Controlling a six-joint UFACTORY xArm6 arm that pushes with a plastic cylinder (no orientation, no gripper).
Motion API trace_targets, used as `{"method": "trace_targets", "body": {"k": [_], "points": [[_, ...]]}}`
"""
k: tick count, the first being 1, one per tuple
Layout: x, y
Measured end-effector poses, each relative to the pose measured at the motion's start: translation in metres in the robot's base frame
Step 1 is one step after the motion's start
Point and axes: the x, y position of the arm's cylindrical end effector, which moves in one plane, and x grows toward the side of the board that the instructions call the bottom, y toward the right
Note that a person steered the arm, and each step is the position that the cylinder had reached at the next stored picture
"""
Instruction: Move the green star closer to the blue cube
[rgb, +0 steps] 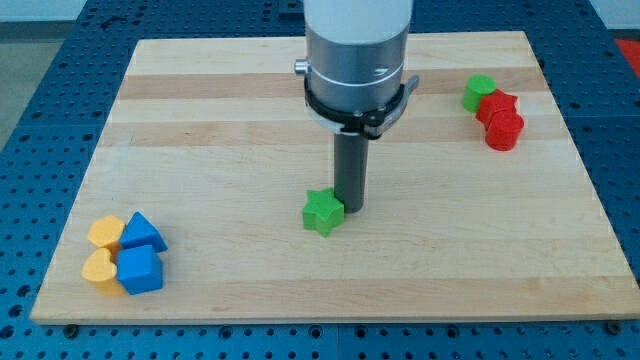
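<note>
The green star (322, 212) lies near the middle of the wooden board (450, 250), a little below centre. My tip (350, 206) touches its upper right side. The blue cube (139, 269) sits at the view's bottom left, far to the left of the star, in a tight cluster with other blocks.
Beside the blue cube are a blue triangle (143, 232), a yellow hexagon-like block (105, 232) and a yellow heart (99, 267). At the view's top right sit a green cylinder (479, 92), a red star (497, 106) and a red cylinder (503, 130).
</note>
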Motion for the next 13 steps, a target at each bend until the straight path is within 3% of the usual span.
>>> {"method": "trace_targets", "body": {"k": [4, 7, 9, 11, 13], "points": [[0.028, -0.053], [0.079, -0.093], [0.085, -0.113], [0.069, -0.070], [0.066, -0.118]]}}
